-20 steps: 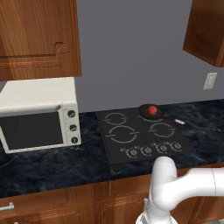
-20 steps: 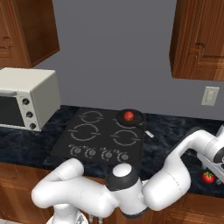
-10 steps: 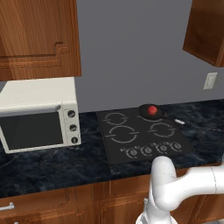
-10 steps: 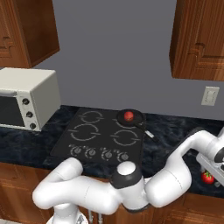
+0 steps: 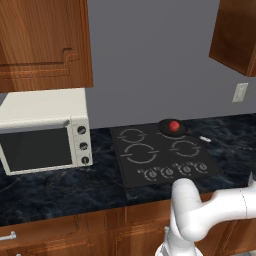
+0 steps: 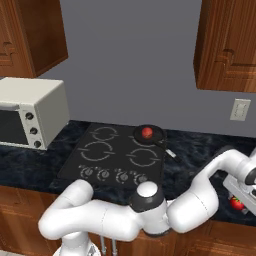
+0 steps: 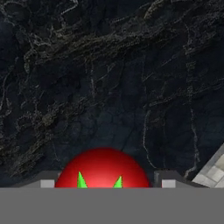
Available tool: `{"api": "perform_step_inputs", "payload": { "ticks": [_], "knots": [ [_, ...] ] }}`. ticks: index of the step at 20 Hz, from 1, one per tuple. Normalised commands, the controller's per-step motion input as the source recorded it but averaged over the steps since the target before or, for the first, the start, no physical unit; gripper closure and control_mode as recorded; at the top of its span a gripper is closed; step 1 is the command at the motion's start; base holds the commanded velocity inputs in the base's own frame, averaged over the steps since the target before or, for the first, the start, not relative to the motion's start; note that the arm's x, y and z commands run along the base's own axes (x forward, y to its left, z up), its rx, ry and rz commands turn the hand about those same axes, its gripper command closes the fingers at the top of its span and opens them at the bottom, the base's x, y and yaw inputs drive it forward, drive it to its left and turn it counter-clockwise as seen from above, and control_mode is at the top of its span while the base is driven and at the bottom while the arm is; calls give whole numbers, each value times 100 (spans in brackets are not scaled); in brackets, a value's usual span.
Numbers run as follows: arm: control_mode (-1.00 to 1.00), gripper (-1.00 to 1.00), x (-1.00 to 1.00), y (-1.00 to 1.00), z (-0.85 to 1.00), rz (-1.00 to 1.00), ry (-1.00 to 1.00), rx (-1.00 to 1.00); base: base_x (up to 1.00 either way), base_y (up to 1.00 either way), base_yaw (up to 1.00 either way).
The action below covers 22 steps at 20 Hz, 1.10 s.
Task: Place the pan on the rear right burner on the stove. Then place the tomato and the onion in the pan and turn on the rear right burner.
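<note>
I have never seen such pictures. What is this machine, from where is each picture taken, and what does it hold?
All three pictures are computer-rendered. The machine is a white robot arm on a movable base, in a kitchen. Two cameras sit behind the arm, one to its left and one to its right, and look over it at the dark counter. The third camera sits on the hand and looks along the gripper.

On the counter stand a white oven and a black stove. A small pan sits on its rear right ring, with a red round item inside, too small to name.

The gripper's fingers stand on either side of a tomato. Whether they grip it yet, I cannot tell.
</note>
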Motion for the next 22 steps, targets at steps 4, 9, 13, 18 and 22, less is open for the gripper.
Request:
{"api": "perform_step_inputs", "payload": {
  "ticks": [4, 9, 13, 18, 22],
  "knots": [
    [-100, 100, 0, 0, -6, 0, 5, 1, 0, 0, 0],
    [-100, 100, -4, 0, 4, 0, 1, 0, 0, 0, 0],
    [-100, 100, -26, 13, 35, 0, 0, 0, 0, 0, 0],
    [-100, 100, -21, 35, 41, 0, 0, 0, 0, 0, 0],
    [-100, 100, -12, 54, 39, 0, 0, 0, 0, 0, 0]
  ]
}}
